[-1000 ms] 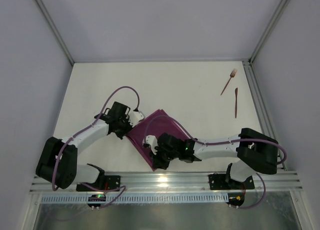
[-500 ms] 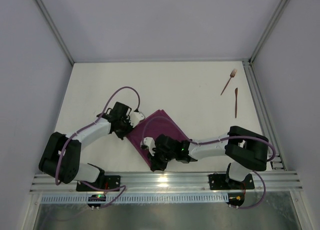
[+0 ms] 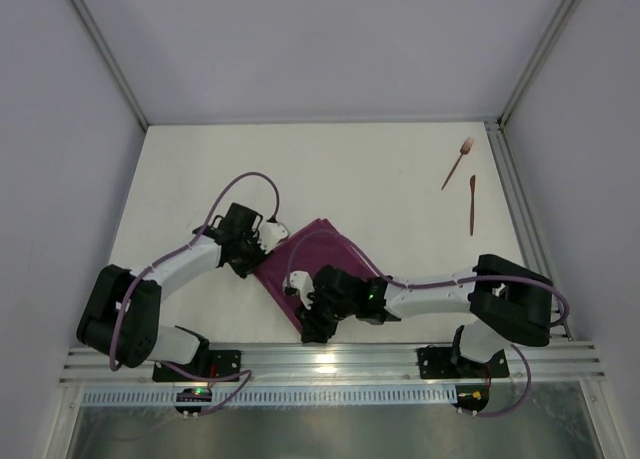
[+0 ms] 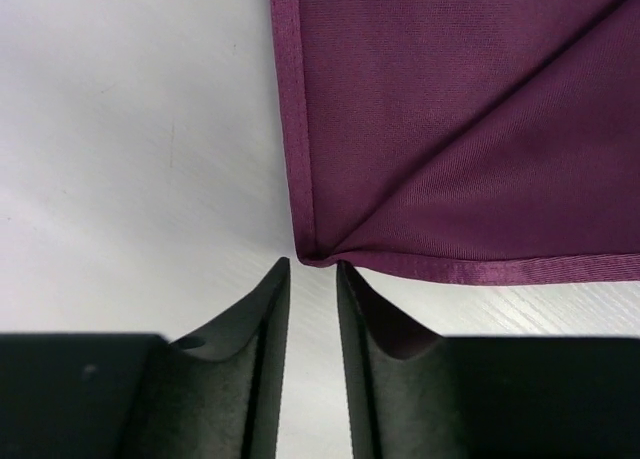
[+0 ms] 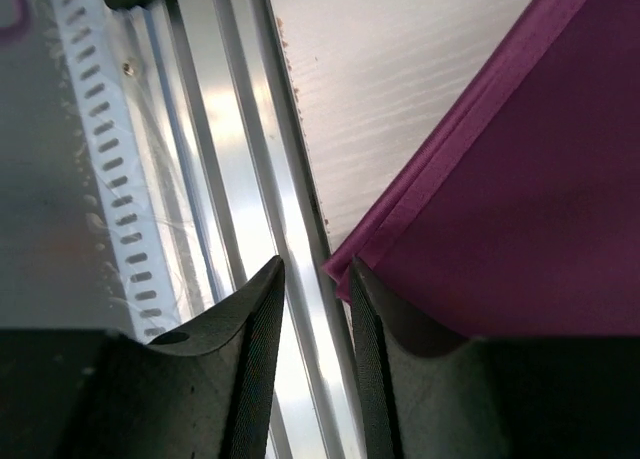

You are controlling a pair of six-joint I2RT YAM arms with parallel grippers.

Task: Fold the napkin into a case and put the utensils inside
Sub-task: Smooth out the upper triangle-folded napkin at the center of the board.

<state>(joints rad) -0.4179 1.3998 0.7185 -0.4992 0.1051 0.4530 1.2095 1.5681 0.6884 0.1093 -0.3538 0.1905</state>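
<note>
Your left tool (image 4: 312, 269) sat low on the tabletop (image 3: 350, 169) with its two dark fingers a narrow slit apart and nothing between them. It was open and gripping nothing. The napkin (image 3: 318, 251) had a hemmed corner lying just off those fingertips, close but not pinched, and a diagonal crease ran away from that corner across the plum cloth.

Over on the other side, your right tool (image 5: 315, 269) was parted too, a clear gap and nothing in it. The napkin's near corner lay just beside the tip of one finger, showing two stacked edges, so the cloth was doubled there. That corner reached almost to the aluminium rail (image 5: 262, 179) at the tabletop's near edge.

From above, the napkin lay flat as a tilted rectangle toward 6 o'clock of the tabletop, with your left tool at its 9 o'clock corner and your right tool at its 6 o'clock corner.

The fork (image 3: 459, 161) and knife (image 3: 472, 205) lay well apart from the cloth at 2 o'clock, near the right edge. The knife was just at 5 o'clock of the fork, not touching it.
</note>
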